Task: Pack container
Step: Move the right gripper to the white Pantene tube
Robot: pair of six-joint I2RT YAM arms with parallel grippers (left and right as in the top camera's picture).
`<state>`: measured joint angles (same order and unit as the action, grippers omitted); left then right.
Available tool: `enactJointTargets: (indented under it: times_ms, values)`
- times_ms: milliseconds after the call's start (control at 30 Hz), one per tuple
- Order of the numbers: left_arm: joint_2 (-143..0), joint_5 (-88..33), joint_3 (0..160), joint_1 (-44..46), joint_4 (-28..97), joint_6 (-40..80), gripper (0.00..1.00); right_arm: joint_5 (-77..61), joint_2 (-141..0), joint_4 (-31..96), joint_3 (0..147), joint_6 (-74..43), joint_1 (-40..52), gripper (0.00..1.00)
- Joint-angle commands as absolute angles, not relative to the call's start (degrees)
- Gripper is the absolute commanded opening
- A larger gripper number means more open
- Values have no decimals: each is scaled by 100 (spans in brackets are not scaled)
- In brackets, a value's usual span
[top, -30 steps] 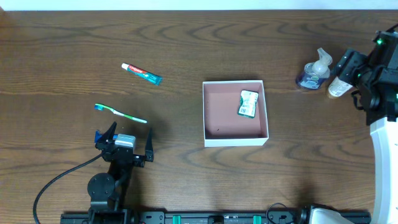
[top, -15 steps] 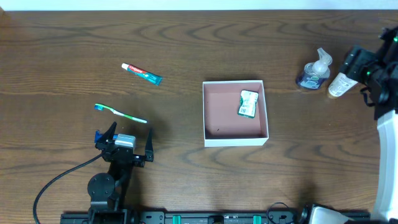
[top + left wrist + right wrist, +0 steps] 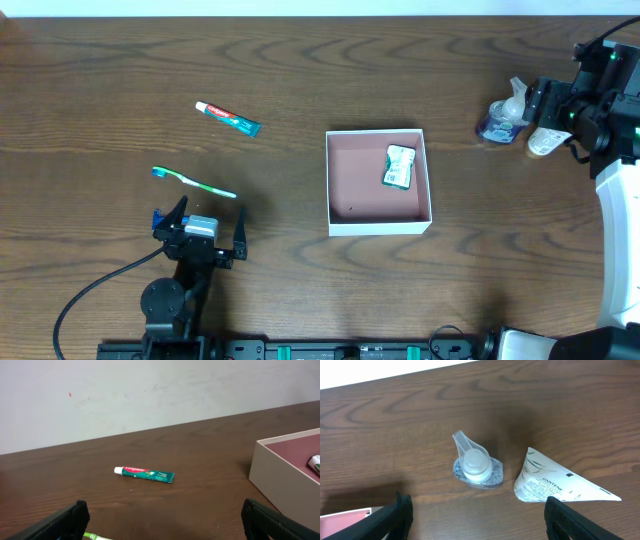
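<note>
Right gripper (image 3: pixel 477 520): jaws wide, holding nothing, at the upper right of the overhead view
Before it: a clear pump bottle (image 3: pixel 477 462) and just beside it a white tube (image 3: pixel 555 485) (Pantene label)
Left gripper (image 3: pixel 209 214): jaws wide, holding nothing, lower left
Near it: toothbrush (image 3: pixel 193 182), and toothpaste (image 3: pixel 227 117) further up
Container (image 3: pixel 378 226): centre of the overhead frame, one green-white sachet (image 3: pixel 399 166) in its upper right corner

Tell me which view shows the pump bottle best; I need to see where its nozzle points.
The right wrist view: the pump bottle sits mid-frame, unobstructed, seen from above, nozzle toward the picture's upper left. Overhead shows it small, far right. The left wrist view misses it.
</note>
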<state>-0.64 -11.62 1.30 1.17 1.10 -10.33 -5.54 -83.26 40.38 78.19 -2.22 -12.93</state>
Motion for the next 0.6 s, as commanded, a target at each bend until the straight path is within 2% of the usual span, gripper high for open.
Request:
enactJointTargets:
  times_ms: [0,200,567]
  values:
    - [-34,-1223,23,89,292,-982,98,-209,-8302,3999,7881,-270,-1286,82]
    - [-34,-1223,23,89,292,-982,98,156,-8305,4010,7891,-561,-1500,82]
    - [-34,-1223,23,89,292,-982,98,-49,-8337,4005,7891,-766,-2115,81]
